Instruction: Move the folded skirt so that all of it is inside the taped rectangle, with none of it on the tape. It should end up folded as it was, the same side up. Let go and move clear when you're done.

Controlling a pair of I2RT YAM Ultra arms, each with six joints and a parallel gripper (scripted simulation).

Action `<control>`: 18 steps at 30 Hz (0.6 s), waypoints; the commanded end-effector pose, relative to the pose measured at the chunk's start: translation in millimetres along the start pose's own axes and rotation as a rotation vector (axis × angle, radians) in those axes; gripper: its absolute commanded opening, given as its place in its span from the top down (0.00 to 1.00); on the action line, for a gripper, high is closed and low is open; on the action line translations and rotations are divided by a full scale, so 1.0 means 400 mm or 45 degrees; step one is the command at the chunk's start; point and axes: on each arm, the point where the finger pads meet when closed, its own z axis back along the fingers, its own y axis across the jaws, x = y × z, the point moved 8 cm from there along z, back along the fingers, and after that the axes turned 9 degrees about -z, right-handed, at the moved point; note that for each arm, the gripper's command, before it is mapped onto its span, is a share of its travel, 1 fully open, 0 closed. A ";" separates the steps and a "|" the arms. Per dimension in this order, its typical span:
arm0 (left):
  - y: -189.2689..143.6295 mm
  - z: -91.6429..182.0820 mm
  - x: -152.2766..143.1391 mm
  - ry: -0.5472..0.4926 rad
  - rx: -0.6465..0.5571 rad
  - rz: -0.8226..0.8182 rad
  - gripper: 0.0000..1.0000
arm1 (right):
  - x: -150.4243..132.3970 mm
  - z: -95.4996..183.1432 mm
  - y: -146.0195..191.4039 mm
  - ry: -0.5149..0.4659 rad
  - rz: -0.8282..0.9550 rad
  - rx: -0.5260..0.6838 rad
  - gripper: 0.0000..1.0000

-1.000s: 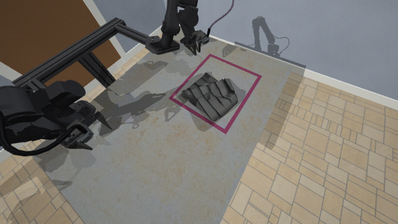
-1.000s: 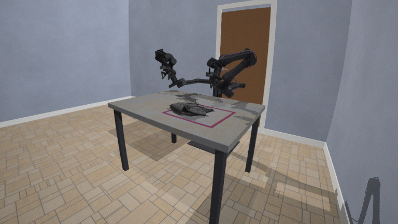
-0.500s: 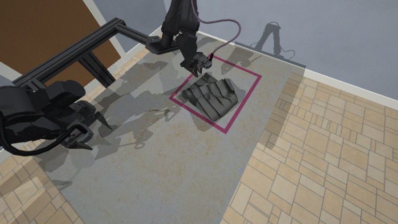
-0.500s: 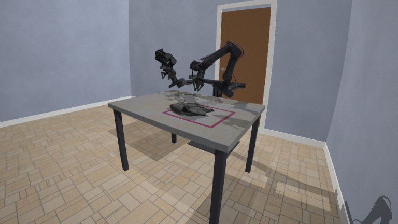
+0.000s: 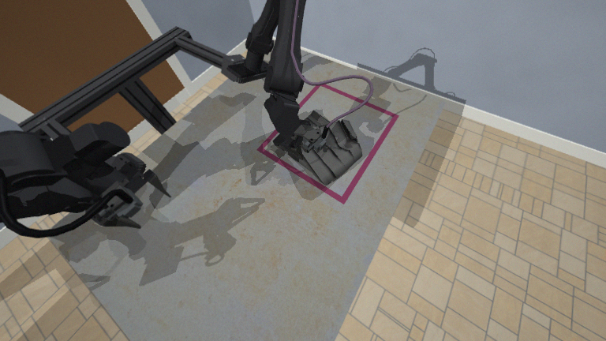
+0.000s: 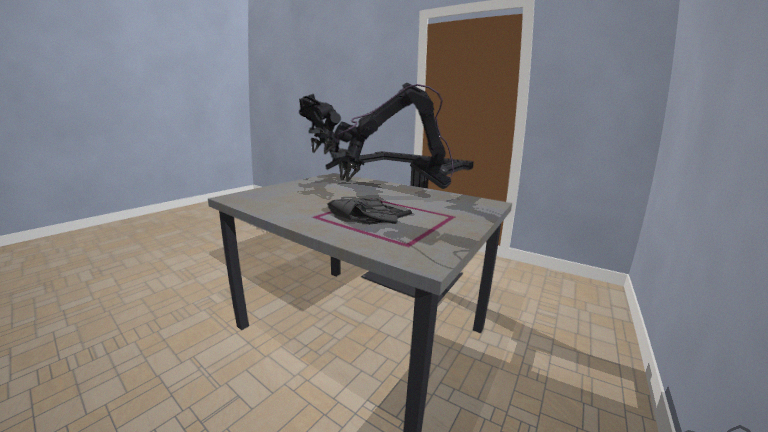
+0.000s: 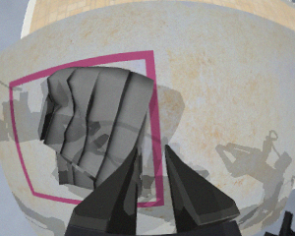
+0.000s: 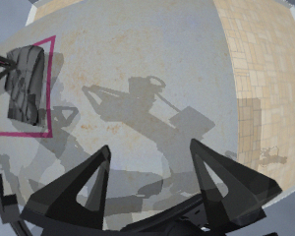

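The dark grey, pleated folded skirt point(image 5: 334, 159) point(image 6: 368, 210) point(image 7: 98, 108) point(image 8: 26, 88) lies on the table inside most of the magenta taped rectangle point(image 5: 369, 159) point(image 6: 430, 231) point(image 7: 148, 59) point(image 8: 25, 134). In the left wrist view its upper right corner overlaps the right tape strip, and its top edge looks close to the top strip. My left gripper point(image 5: 295, 155) point(image 6: 347, 176) point(image 7: 150, 149) is partly open with nothing between its fingers, above the table beside the skirt. My right gripper point(image 5: 154, 211) point(image 6: 321, 148) point(image 8: 149, 147) is wide open and empty, away from the skirt.
The grey table point(image 5: 250, 283) point(image 6: 266, 201) carries shadows of both arms. The black mounting frame point(image 5: 102, 67) runs along its back. The left arm and its cable hang over the rectangle and part of the skirt in the top view.
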 end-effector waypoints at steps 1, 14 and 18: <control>-0.072 -0.009 0.068 -0.032 0.005 0.020 0.70 | 0.004 0.000 -0.004 -0.023 -0.009 0.006 0.10; -0.107 -0.109 0.057 -0.003 0.019 0.006 0.70 | 0.004 0.000 -0.004 -0.023 -0.009 0.006 0.10; -0.111 -0.145 0.039 0.002 0.004 0.006 0.70 | 0.004 0.000 -0.004 -0.023 -0.009 0.006 0.10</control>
